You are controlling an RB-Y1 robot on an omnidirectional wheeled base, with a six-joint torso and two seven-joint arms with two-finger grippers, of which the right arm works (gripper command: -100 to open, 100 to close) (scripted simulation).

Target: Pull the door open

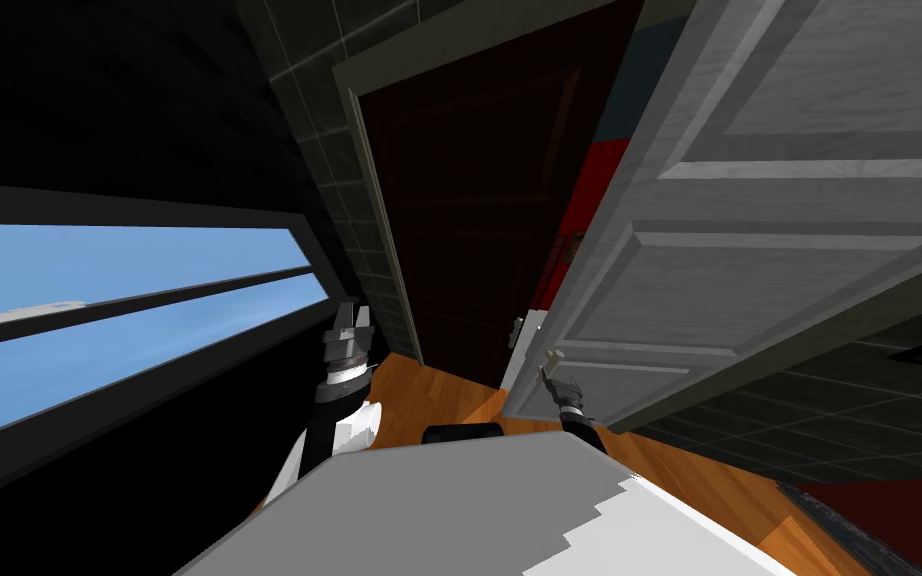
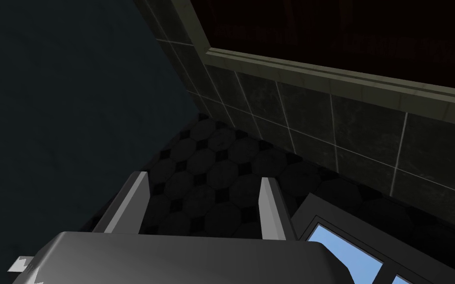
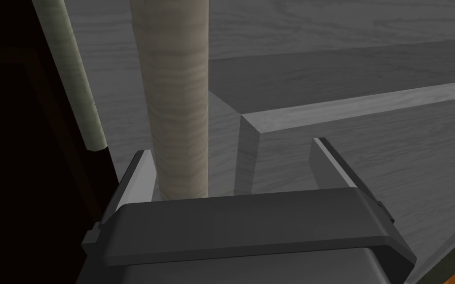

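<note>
Straddling door handle, right pincer wide open, 1 finger just beside it; left pincer open.

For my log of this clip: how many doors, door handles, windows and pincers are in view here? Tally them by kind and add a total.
grey panelled door: 1
dark brown panelled door: 1
pale bar handles: 2
window: 1
pincers: 2, the left pincer open on nothing, the right pincer open around the handle
Total: 7
</note>
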